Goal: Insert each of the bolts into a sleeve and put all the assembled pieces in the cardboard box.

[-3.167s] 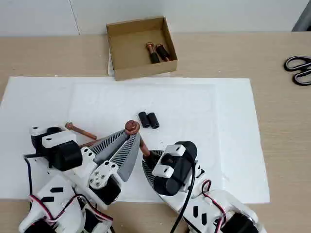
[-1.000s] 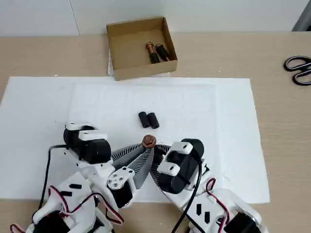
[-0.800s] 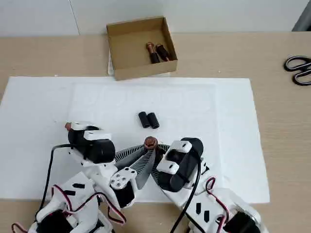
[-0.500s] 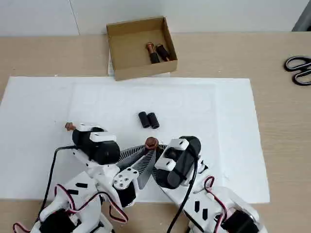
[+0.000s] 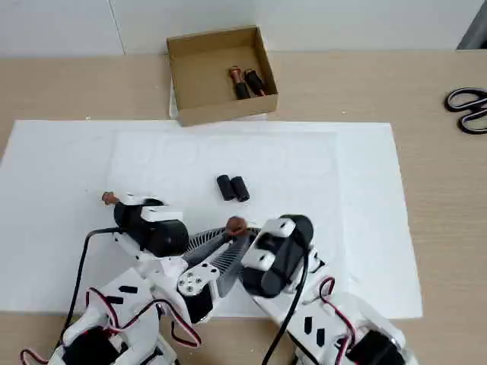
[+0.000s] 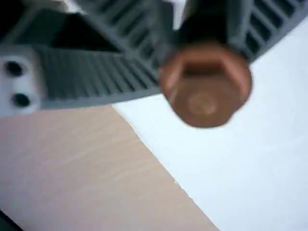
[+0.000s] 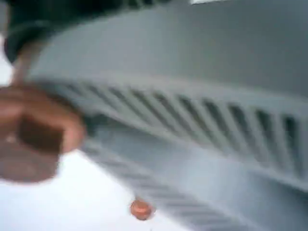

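High view first: the left end effector (image 5: 228,242) is closed on a bolt (image 5: 236,225) just below its head, holding it off the white sheet (image 5: 342,190) that covers the worktop (image 5: 441,228). The head points up and away from the arms. The right end effector (image 5: 245,247) sits tight against the same bolt from the other side, tucked under its own arm, and it is holding a black sleeve.

In the left wrist view the copper head (image 6: 206,86) faces the lens with ribbed grey parts on either side. The shaft seems to be going into a black sleeve that the other arm holds.

The two loose sleeves (image 5: 232,188) lie touching side by side on the sheet, just beyond the held bolt and apart from it – handy for the next step. A second bolt (image 5: 110,198) lies on the sheet, half hidden by the left arm.

The cardboard box (image 5: 202,76) stands beyond the sheet's far edge with two assembled pieces (image 5: 245,81) in it – about half the job looks done
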